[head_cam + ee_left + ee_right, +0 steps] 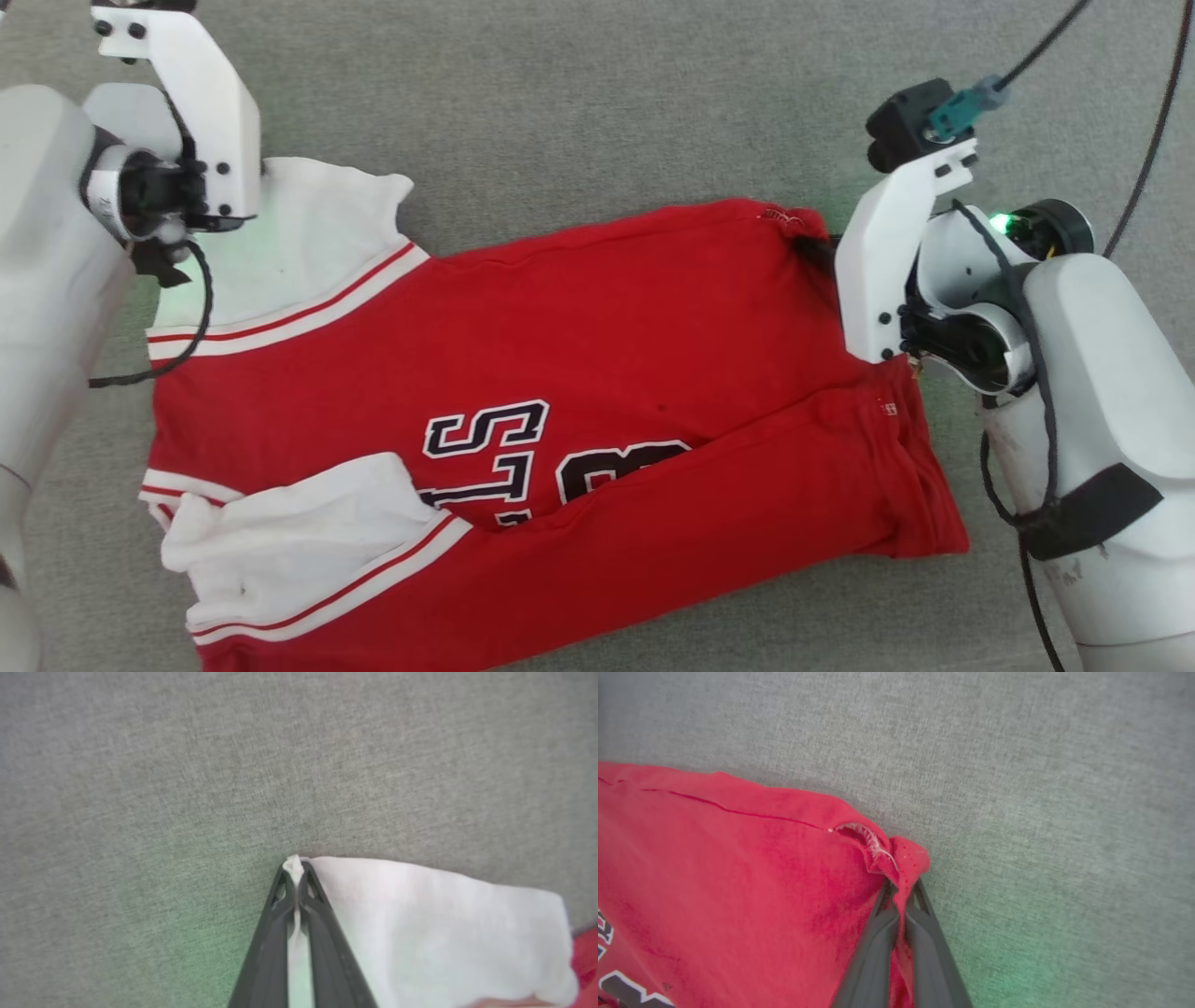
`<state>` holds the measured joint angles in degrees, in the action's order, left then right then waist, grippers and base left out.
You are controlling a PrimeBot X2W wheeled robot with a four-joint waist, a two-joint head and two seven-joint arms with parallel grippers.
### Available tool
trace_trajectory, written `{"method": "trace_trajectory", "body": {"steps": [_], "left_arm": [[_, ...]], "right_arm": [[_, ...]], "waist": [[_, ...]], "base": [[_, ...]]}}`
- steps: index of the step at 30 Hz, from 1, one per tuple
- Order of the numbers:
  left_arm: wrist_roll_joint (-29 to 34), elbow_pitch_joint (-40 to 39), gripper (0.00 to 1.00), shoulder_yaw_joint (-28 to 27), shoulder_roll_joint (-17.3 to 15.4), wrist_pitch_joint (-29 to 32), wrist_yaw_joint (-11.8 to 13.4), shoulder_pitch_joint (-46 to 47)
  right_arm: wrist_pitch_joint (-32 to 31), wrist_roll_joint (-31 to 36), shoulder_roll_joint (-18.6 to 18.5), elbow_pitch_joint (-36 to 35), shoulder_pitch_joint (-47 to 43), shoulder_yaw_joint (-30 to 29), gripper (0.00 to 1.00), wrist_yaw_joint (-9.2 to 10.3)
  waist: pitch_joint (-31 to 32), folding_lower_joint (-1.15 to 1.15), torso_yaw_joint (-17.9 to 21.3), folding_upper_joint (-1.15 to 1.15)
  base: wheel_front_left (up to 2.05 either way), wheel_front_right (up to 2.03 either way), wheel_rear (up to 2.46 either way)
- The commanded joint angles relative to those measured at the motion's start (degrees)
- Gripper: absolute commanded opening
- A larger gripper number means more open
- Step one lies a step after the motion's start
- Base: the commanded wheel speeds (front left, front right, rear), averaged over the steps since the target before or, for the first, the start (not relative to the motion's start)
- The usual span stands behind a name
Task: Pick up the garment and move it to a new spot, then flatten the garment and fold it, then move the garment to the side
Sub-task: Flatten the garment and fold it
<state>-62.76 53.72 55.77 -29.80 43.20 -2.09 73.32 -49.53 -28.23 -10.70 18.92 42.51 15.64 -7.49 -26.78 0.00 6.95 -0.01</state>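
Garment lay part-folded on grey fabric surface, far corners pinched
Left hand clamped white sleeve edge, right hand clamped red hem corner; folding seemingly in hand, next move needed an even two-corner lift toward near side

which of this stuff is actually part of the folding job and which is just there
Part of the job:
- garment, red with white sleeves
- left gripper, shut on its white sleeve edge
- right gripper, shut on its red corner

Just there:
- grey fabric surface
- black cables
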Motion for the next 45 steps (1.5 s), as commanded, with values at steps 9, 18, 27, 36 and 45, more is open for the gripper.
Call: {"method": "trace_trajectory", "body": {"steps": [9, 18, 27, 36, 45], "left_arm": [[-0.57, -1.33, 0.0, 0.67, 0.71, 1.25, -1.45, -1.54], [-0.61, -9.91, 0.0, 1.29, -2.96, 3.22, 0.24, -4.24], [-2.55, -29.18, 0.0, 1.76, -10.83, 8.55, 7.77, -11.05], [-6.28, -54.84, 0.0, 1.58, -21.58, 12.96, 20.17, -21.57], [-10.08, -71.34, 0.0, 2.54, -27.58, 11.57, 28.74, -32.3]], "right_arm": [[5.43, 1.81, -1.91, -5.39, -5.66, -4.3, 0.0, 0.01], [5.08, 2.65, -3.11, -14.8, -13.68, -8.05, 0.0, 0.01], [1.84, 0.91, -4.99, -25.07, -21.42, -9.85, 0.0, 0.0], [-2.44, -1.06, -6.98, -33.82, -29.39, -12.87, 0.0, 0.0], [-6.82, -2.44, -7.61, -35.83, -37.81, -17.55, 0.0, 0.0]], "waist": [[3.88, 0.0, -3.21, 0.01], [7.66, 0.0, -5.67, 0.01], [10.28, 0.0, -7.74, 0.01], [11.51, 0.0, -9.17, 0.01], [12.15, 0.0, -9.76, 0.01]], "base": [[0.0, 0.0, 0.0], [0.0, 0.0, 0.0], [0.0, 0.0, 0.0], [0.0, 0.0, 0.0], [0.0, 0.0, 0.0]]}}
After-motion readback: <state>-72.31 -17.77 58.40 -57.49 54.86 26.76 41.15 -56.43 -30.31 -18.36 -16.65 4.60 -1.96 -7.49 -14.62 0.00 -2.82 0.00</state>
